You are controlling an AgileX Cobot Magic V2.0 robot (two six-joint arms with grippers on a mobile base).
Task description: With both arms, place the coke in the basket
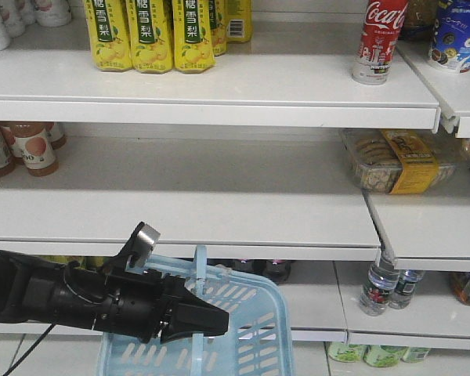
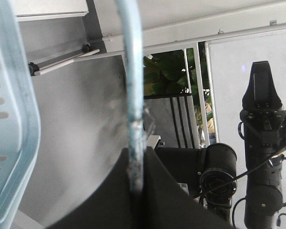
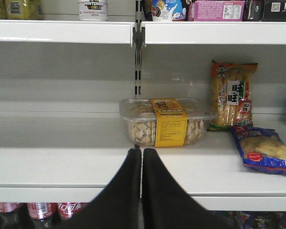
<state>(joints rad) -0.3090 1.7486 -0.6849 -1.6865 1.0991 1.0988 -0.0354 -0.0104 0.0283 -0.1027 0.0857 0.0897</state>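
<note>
Coke (image 1: 380,39): upright at the right end of the top shelf (image 1: 219,82), untouched, well apart from both arms. Basket (image 1: 280,305): held low by its hoop handle (image 2: 133,71), with the left gripper (image 1: 211,319) clamped on it. Right gripper (image 3: 141,160): fingers pressed together and empty, so the reach is likely pending; it must rise, open and close on the bottle.

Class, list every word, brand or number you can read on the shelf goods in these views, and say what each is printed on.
"Coca-Cola ORIGINAL": the coke, red label.
"NINTENDO": the coke's grey lower band.
"糖雪梨": yellow drinks.
"旺旺": cracker packet.
"IZZ": dark pack, cut off at the edge.
Too small to read: yellow label on the clear biscuit box.
</note>
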